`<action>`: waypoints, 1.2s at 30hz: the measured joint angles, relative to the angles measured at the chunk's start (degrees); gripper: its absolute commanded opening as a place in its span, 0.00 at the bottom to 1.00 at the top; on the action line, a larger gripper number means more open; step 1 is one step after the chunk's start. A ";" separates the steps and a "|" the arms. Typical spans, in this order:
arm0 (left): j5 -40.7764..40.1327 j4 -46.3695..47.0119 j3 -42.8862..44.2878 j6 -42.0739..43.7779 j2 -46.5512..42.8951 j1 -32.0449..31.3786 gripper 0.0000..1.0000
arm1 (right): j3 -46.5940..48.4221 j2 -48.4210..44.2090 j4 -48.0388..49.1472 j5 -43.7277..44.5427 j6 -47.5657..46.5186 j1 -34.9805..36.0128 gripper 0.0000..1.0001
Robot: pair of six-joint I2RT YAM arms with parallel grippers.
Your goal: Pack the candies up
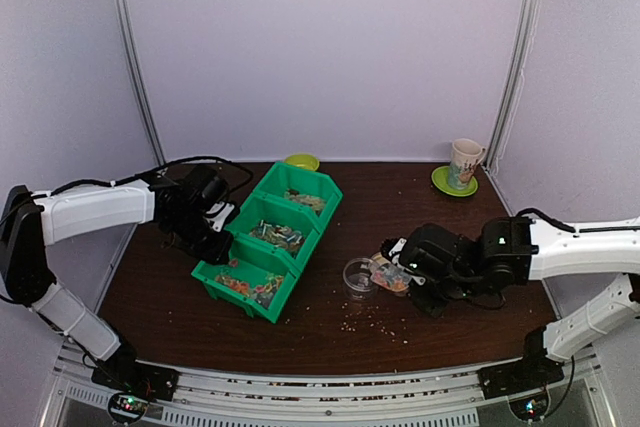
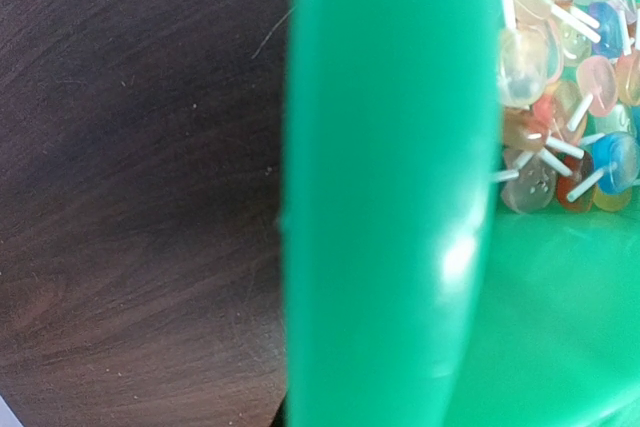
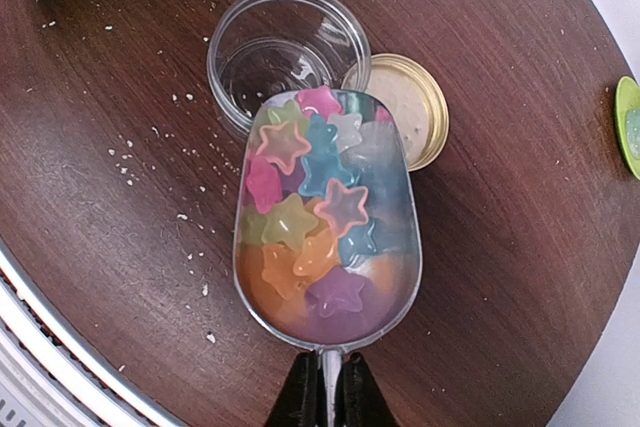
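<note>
Likely the pouring step: right jaws grip a scoop (image 3: 413, 247) of candies (image 3: 300, 219) at the clear cup (image 3: 285, 52); tip it next. Any left hold cannot be told.

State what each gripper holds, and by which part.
Right gripper: a clear scoop of star candies, jaws shut on its handle. Left gripper: beside the green bins; any hold cannot be told.

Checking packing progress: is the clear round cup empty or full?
Empty: the cup shows only its bare clear bottom; the candies lie in the scoop.
</note>
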 measured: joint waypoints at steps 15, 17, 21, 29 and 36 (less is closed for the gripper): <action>0.09 0.02 0.00 0.00 0.02 0.00 0.00 | 6.71 7.69 -2.36 0.26 -2.21 -0.02 0.00; 0.09 0.02 0.00 0.00 0.02 0.00 0.00 | 7.89 8.92 -2.78 0.31 -2.58 -0.02 0.00; 0.11 0.02 0.00 0.00 0.02 0.00 0.00 | 10.36 11.15 -4.04 0.46 -3.04 0.00 0.00; 0.15 0.02 0.00 0.00 0.02 0.00 0.00 | 14.95 14.71 -7.85 0.74 -4.74 -0.02 0.00; 0.22 0.02 0.00 0.00 0.02 0.00 0.00 | 19.23 17.00 -12.96 0.76 -5.64 0.00 0.00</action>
